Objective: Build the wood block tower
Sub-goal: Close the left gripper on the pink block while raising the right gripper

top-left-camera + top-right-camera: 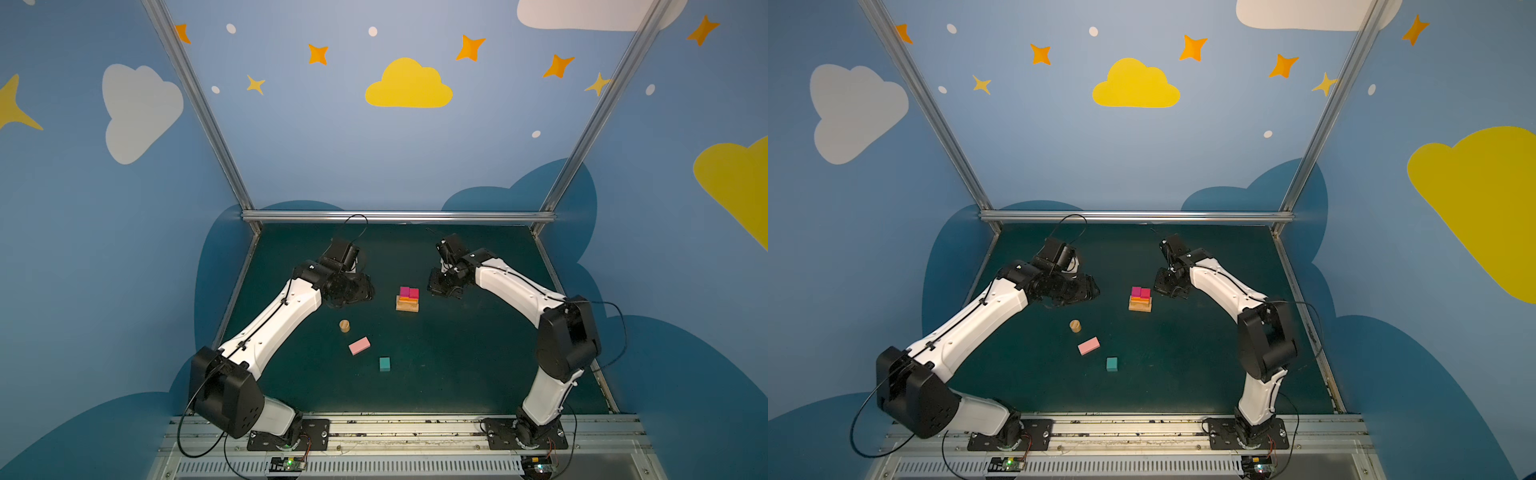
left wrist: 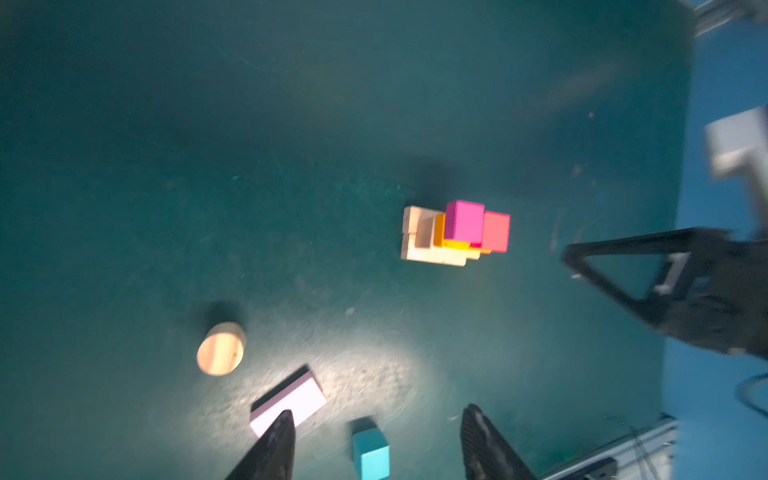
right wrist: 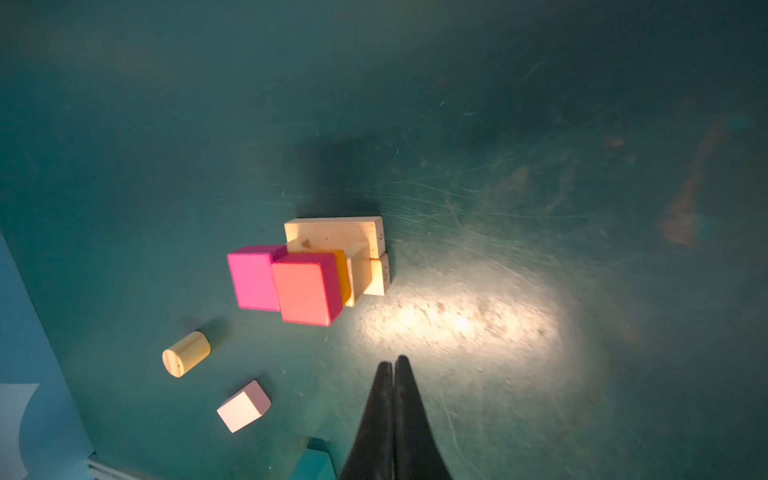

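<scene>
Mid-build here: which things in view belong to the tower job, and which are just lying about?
Job:
- part-built tower
- tan cylinder, loose
- pink oblong, loose
- teal cube, loose

Not the job:
- aluminium frame
- base rail
- yellow cloud decal
These are fixtures; no other loose item shows.

no legible text; only tiny unreadable marks (image 3: pixel 381 236) on tan base blocks (image 3: pixel 332 232)

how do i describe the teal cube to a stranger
Start at the dark green table and find the half-built tower near its middle. Three loose blocks lie nearer the arm bases; the teal cube is the only square, blue-green one.
</scene>
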### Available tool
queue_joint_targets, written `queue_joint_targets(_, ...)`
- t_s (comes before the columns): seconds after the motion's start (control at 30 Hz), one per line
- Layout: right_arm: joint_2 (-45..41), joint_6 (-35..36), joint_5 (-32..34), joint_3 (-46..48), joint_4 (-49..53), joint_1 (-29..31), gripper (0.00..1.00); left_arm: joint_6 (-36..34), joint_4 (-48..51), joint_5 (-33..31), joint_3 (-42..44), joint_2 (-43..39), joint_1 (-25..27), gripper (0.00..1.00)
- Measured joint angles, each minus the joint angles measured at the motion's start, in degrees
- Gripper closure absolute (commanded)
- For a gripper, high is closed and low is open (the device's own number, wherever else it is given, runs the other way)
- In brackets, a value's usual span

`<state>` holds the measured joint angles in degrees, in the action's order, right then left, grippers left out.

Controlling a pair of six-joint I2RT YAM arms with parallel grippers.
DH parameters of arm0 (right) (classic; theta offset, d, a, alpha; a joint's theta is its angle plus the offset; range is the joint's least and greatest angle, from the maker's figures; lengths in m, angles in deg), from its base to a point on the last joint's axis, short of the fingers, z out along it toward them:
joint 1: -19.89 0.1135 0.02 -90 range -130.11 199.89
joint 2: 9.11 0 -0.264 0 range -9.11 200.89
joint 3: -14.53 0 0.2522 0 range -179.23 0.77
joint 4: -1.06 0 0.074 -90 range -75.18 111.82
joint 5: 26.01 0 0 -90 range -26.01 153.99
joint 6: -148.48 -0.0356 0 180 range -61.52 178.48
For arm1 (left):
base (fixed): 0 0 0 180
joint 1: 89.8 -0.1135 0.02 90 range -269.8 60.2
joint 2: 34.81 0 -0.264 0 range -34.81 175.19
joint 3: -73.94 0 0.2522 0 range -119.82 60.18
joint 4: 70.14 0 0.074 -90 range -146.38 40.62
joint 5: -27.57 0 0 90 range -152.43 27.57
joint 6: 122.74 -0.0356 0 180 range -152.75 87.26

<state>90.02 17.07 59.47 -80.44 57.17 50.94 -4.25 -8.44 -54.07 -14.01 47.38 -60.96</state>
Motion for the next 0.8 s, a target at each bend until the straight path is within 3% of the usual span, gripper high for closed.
queue_joint_targets(0.07,-2.82,0.15,0.72,1.99,-0.2,0.0,0.77,1.92,1.33,-2.03,0.63,-0.02,2.54,0.26)
queue_joint_targets(0.27,-9.01,1.36,2.62,7.74,-0.55,0.0,0.64,10.03,3.72,-6.14,5.79,-0.02,6.99,0.22)
queue_joint_targets(0.53,-15.47,2.4,3.89,15.43,-2.01,-1.11,0.57,20.83,3.74,-9.66,10.56,0.02,9.49,0.22)
queue_joint_targets(0.8,-17.84,2.73,3.63,18.91,-3.37,-3.23,0.56,27.78,-0.9,-8.79,16.59,2.03,9.57,0.21)
